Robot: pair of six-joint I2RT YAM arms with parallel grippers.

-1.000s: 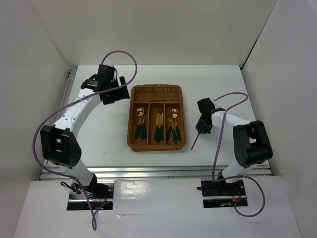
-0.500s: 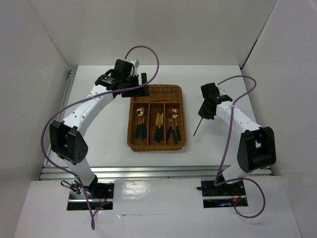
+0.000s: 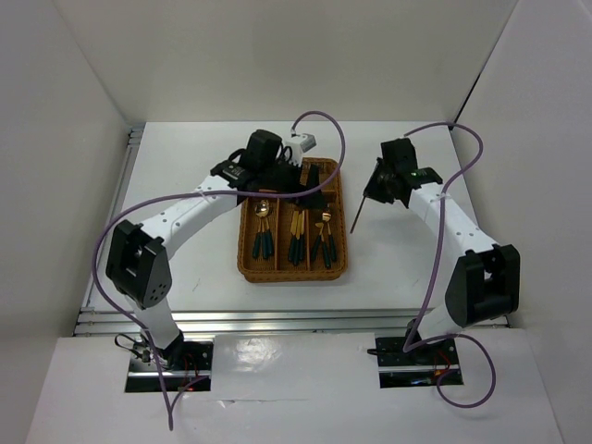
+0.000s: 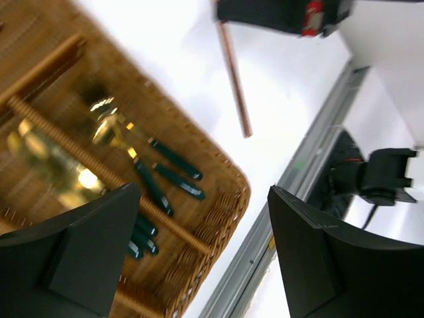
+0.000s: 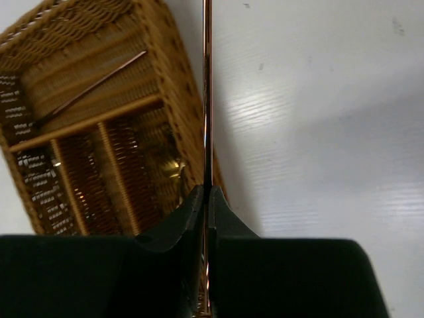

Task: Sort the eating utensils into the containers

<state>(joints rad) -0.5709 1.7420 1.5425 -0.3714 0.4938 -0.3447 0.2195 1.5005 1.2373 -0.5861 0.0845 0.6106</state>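
The brown wicker tray holds gold-headed, teal-handled spoons, knives and forks in its three long slots. My right gripper hangs just right of the tray's back corner, shut on a reddish-brown chopstick that slants down toward the table. The right wrist view shows that chopstick pinched in the gripper, the tray below, and a second chopstick in the crosswise slot. My left gripper hovers open over the tray's back end. Its view shows the forks.
White walls close in the table at the back and on both sides. A metal rail runs along the near edge. Purple cables loop above both arms. The right arm's base shows in the left wrist view.
My left arm has swung right, from the table's back left to over the tray's back end. My right gripper has carried the chopstick up, back and closer to the tray.
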